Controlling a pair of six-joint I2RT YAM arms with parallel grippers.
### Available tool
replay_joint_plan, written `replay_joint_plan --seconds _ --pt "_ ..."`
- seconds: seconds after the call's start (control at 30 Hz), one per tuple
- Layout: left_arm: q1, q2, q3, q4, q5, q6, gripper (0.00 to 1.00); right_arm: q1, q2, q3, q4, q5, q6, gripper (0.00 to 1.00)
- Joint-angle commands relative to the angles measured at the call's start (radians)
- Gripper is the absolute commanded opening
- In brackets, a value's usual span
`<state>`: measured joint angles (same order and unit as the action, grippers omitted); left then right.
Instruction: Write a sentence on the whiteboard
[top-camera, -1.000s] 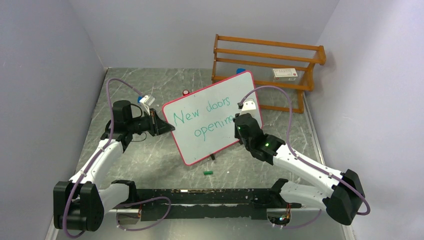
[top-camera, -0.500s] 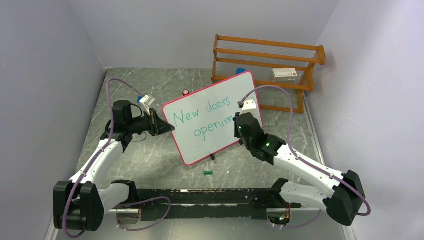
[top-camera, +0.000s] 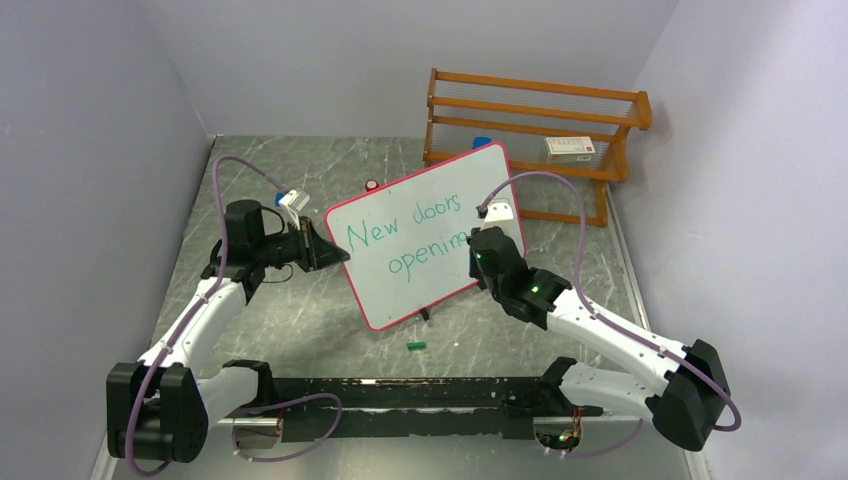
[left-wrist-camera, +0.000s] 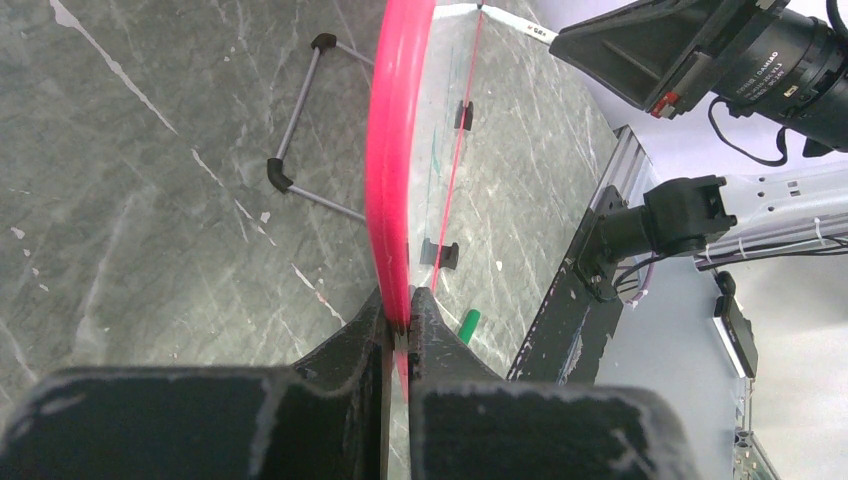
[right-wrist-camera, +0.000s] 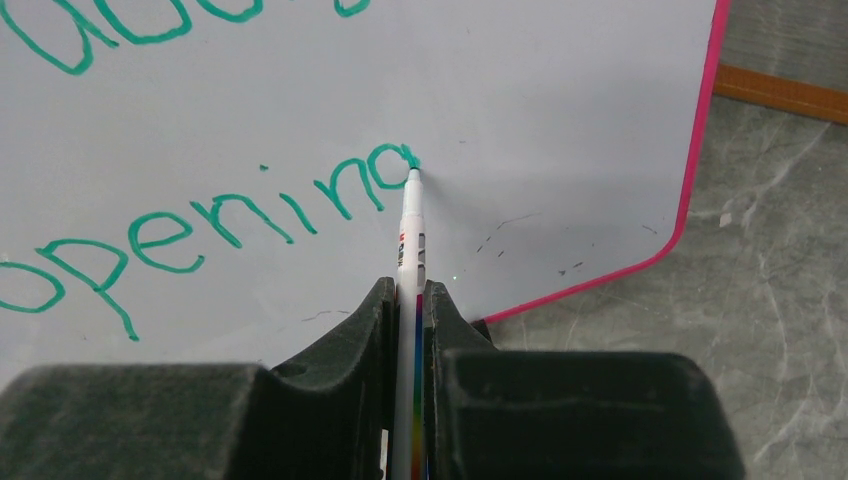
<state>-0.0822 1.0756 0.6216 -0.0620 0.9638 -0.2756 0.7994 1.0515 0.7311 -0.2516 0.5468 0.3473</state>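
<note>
Green sentence (top-camera: 425, 258) stops just ahead of the right fingers (right-wrist-camera: 370, 320), which squeeze a pen (right-wrist-camera: 410, 230); left fingers (left-wrist-camera: 368, 338) pinch the whiteboard (top-camera: 400, 290) edge.

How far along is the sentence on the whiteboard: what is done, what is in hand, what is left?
Done: the sentence reads "New doors" and "openin" in green on the whiteboard. In hand: the right gripper holds the marker with its tip at the last letter's loop, while the left gripper pinches the pink rim. Left: that letter's tail, likely a g.
</note>
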Motion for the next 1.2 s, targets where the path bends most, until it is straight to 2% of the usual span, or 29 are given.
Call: replay_joint_plan --seconds 0.0,1.17 --pt "0.004 0.015 0.01 -0.042 -0.08 0.039 0.05 -0.007 -0.007 -0.014 -0.039 -0.02 0.033 0.0" --pt "0.004 0.012 0.008 -0.042 -0.08 0.038 0.05 -0.008 -0.015 -0.033 -0.125 -0.094 0.084 0.0"
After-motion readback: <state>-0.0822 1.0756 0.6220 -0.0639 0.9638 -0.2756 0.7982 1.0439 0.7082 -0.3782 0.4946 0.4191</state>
